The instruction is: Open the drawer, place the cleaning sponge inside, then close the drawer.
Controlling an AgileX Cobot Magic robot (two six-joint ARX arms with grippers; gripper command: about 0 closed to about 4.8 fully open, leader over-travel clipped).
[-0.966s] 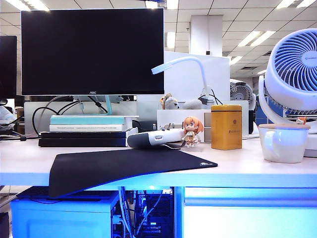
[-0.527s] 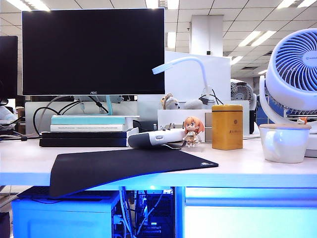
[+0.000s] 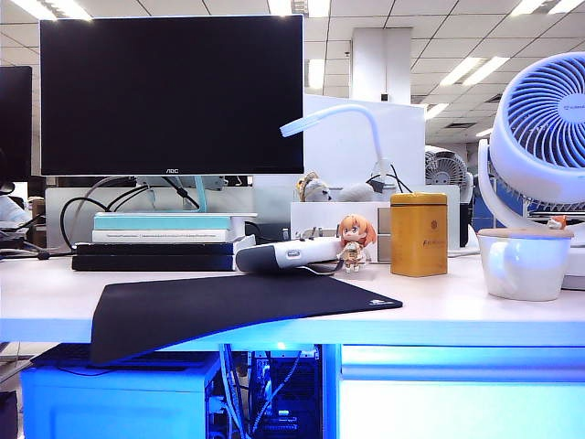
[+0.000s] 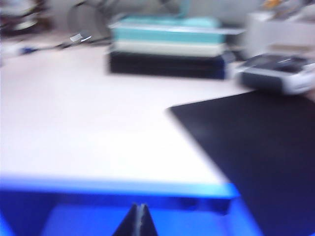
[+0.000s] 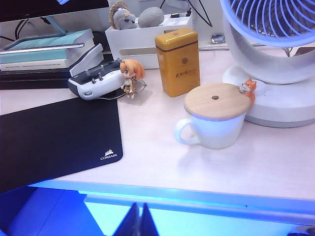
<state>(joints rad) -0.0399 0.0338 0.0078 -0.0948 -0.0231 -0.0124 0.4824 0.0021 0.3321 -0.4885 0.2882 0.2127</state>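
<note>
The drawer (image 3: 457,402) is the pale blue flat panel under the desk top at the lower right, and it is closed; the right wrist view shows its front (image 5: 211,221) too. The cleaning sponge is out of view in every frame. My right gripper (image 5: 138,210) is shut and empty, held above the height of the desk top. In the blurred left wrist view, my left gripper (image 4: 140,210) is shut and empty, higher than the desk's front edge near the black mouse mat (image 4: 256,147). Neither arm shows in the exterior view.
On the desk stand a monitor (image 3: 171,91), stacked books (image 3: 164,229), a black mouse mat (image 3: 228,306) overhanging the front edge, a figurine (image 3: 353,242), a golden tin (image 3: 419,233), a lidded mug (image 3: 524,263) and a fan (image 3: 548,119). A computer tower (image 3: 119,398) sits below left.
</note>
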